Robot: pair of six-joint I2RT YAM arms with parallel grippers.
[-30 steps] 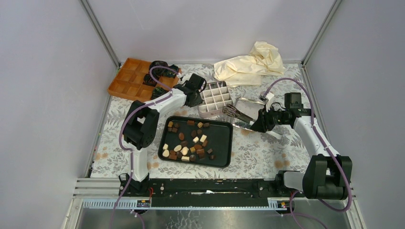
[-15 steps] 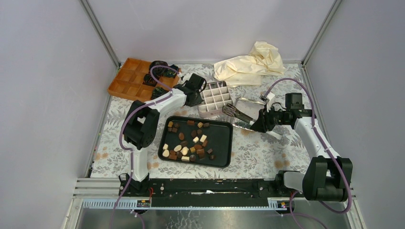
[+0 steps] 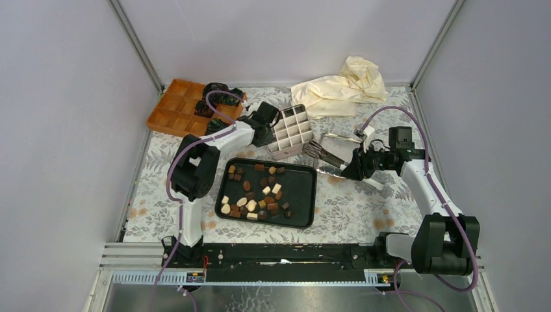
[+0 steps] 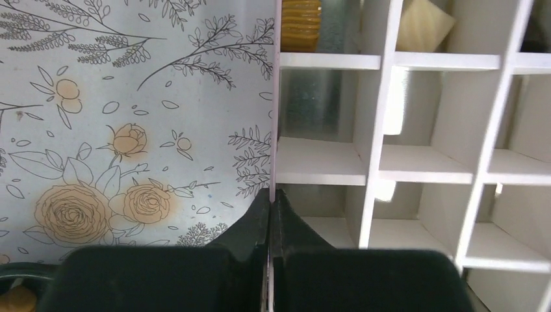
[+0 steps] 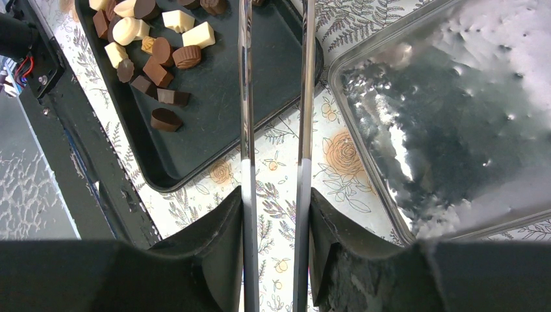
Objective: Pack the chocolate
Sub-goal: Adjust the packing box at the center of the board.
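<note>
Across the middle of the floral-printed tablecloth (image 3: 351, 208), toward the near edge, a shallow rectangular black tray (image 3: 303, 195) is shown holding the chocolate (image 3: 256, 192): small dark-brown, light-brown and cream pieces, scattered loose, a few others already packed. A crumpled cream cloth (image 3: 338, 88) is seen along the far edge toward the right corner, and an orange plastic compartment tray (image 3: 172, 107) is set in the far-left corner. Right of centre, a shiny rectangular silver tin (image 5: 455, 117) is laid flat near the black tray's right rim. A white cardboard grid divider (image 3: 290, 130) is held near the middle of the far edge, apparently tipped up on one side. Its thin outer wall is pinched between the pressed-together fingers of the left gripper (image 4: 271, 195). Slim polished-steel tongs (image 5: 245, 97) are clamped by the right gripper (image 5: 273, 195), one finger pressed on the outside of each arm, with a narrow gap kept between the arms.

The seating of the divider is judged to be the step in hand. It would best be lowered level, cells facing up, with the card gripped lightly enough not to be creased. The tongs are best kept clear until the divider is settled.
</note>
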